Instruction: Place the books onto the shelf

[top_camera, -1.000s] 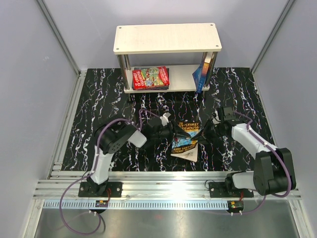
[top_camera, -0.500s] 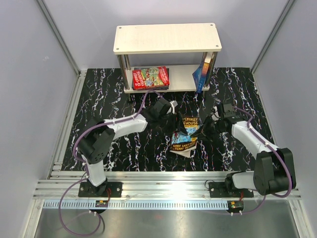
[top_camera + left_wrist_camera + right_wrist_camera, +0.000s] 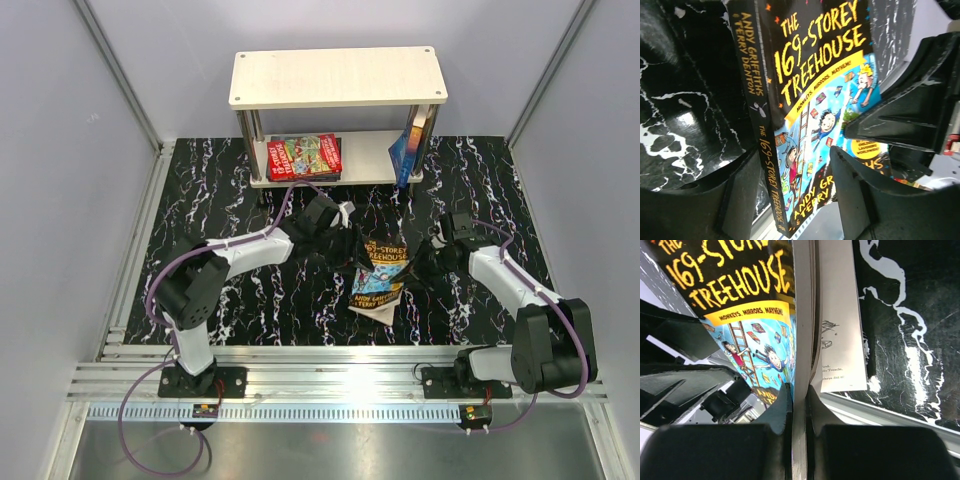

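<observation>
My right tool (image 3: 799, 407) pinches this light, floppy Treehouse book (image 3: 378, 280) by its cover; my open left tool (image 3: 795, 190) should take the stiffer spine.

Black white-veined mat (image 3: 200, 210) between grey walls (image 3: 60, 150)

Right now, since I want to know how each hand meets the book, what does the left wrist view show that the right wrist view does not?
Only the left wrist view: the spine of the book, with the authors' names, and the left hand open, a finger on either side of the spine's lower end.

Only the right wrist view: the right hand shut on the book's edge, with inner pages fanned away from the cover.

Both: the yellow-lettered Treehouse cover and the black marbled mat.
</observation>
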You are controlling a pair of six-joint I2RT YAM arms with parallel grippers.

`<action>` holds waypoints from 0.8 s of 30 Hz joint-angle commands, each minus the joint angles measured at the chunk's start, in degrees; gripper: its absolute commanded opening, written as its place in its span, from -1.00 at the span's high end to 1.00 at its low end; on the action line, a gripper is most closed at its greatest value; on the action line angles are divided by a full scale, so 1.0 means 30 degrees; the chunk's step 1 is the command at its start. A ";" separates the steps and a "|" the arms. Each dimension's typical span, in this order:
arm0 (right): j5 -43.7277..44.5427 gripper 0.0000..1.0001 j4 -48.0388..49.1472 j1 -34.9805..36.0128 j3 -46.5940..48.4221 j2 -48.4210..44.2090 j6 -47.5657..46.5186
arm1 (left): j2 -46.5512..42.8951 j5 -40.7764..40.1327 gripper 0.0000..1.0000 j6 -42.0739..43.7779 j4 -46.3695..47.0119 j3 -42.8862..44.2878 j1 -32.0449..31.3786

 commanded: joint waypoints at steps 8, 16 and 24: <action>-0.0273 1.00 0.0387 0.0094 0.0403 -0.0273 -0.0181 | 0.0469 0.4631 0.06 -0.1846 0.5307 0.0419 -0.0627; -0.0302 1.00 0.0446 0.0094 0.0725 -0.0214 -0.0151 | 0.1674 0.4664 0.37 0.0293 0.1821 0.2649 -0.1742; -0.0360 1.00 0.0534 0.0094 0.0813 -0.0244 -0.0092 | 0.1761 0.7500 0.28 -0.3976 0.9776 0.1156 -0.2122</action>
